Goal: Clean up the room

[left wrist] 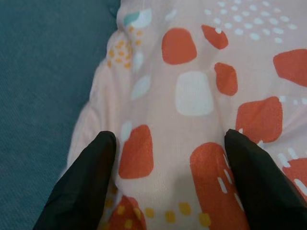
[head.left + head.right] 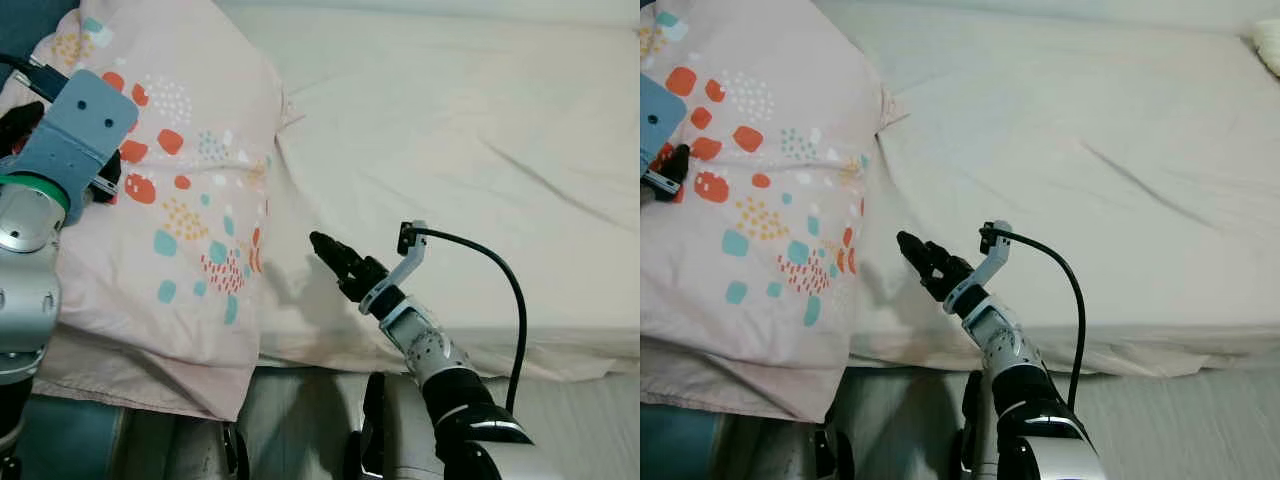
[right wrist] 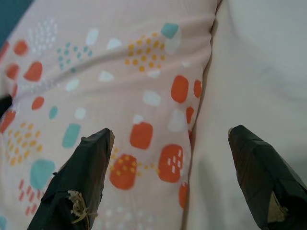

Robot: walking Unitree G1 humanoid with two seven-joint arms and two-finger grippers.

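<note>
The left hand (image 1: 168, 191), spread wide, hovers above the pillow (image 2: 180, 200) while the right hand (image 2: 335, 258), also wide, hovers beside its edge above the bed (image 2: 450, 150), probably to straighten it

- Wide cream-white fitted bed sheet (image 2: 450, 150), lightly creased, stretched across the mattress to its front edge.
- Teal woven fabric surface (image 1: 43, 72) beside the mattress's left edge.
- Pale grey floor (image 2: 1180, 430) below the front edge.

Pink pillow (image 2: 190, 200) cut off at left edge.
</note>
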